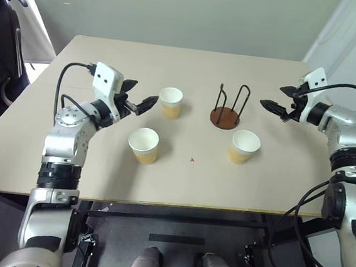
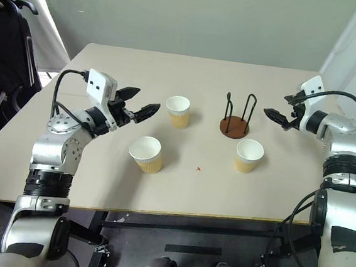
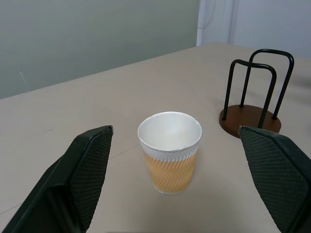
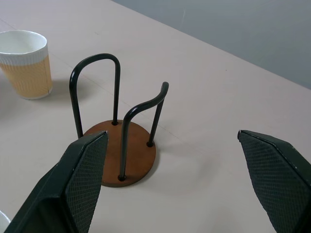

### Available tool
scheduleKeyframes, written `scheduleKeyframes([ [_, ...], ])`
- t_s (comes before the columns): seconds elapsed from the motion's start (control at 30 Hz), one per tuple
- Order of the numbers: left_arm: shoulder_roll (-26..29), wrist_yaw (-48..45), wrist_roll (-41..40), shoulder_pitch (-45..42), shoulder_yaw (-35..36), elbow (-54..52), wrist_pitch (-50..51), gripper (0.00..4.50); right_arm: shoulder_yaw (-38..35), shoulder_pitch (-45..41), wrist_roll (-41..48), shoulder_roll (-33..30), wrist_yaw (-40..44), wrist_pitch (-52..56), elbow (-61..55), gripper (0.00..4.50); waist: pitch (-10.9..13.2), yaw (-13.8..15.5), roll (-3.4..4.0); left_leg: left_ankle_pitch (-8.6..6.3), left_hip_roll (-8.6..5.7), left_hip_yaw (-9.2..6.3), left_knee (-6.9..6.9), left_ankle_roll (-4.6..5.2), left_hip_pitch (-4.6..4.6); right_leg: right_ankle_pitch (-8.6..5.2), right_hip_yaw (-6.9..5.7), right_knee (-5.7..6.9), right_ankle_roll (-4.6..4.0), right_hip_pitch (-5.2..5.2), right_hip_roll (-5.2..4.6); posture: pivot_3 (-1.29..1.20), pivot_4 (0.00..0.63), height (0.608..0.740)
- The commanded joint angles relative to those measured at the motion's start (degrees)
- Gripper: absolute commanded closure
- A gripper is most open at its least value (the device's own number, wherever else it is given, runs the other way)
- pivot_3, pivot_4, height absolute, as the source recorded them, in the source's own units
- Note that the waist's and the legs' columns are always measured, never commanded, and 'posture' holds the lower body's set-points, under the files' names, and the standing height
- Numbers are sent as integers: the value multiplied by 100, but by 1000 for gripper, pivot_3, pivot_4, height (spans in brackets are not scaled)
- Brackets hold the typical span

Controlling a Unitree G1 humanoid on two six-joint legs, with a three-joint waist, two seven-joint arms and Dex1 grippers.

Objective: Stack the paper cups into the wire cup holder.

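On a beige table point(image 1: 274, 187): empty wire cup holder point(image 1: 225, 118) at centre. Three upright paper cups: one point(image 1: 170, 102) at nine o'clock of it, one point(image 1: 144, 145) at eight o'clock, one point(image 1: 244, 146) at five o'clock. Left gripper point(image 1: 137, 100) spread wide, empty, beside the nine-o'clock cup. Right gripper point(image 1: 281, 100) spread wide, empty, at three o'clock.

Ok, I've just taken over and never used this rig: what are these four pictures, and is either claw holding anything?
The two wide pictures come from the robot's head, looking down over its arms. The other two come from wrist cameras, looking along each claw's black fingers. On the table stand three paper cups, one far, one near on the left, one near on the right, plus the wire cup holder, still without cups. The left gripper is open, facing the far cup. The right gripper is open, facing the holder. Neither holds anything.
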Motion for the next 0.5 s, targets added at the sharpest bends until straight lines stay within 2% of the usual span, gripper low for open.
scheduleKeyframes([
  [0.03, 31, -47, -73, -4, 50, -277, 7, 58, -17, -46, -8, -134, -28, -85, -117, 146, 0, 0, 0, 0, 0, 0, 0, 0, 0, 0, 0, 0, 0, 0, 0, 0, 150, 740],
  [0.5, -7, 11, -19, -37, 8, -229, -67, 58, -12, -18, -62, -133, -115, -75, -13, 146, 0, 0, 0, 0, 0, 0, 0, 0, 0, 0, 0, 0, 0, 0, 0, 0, 150, 740],
])
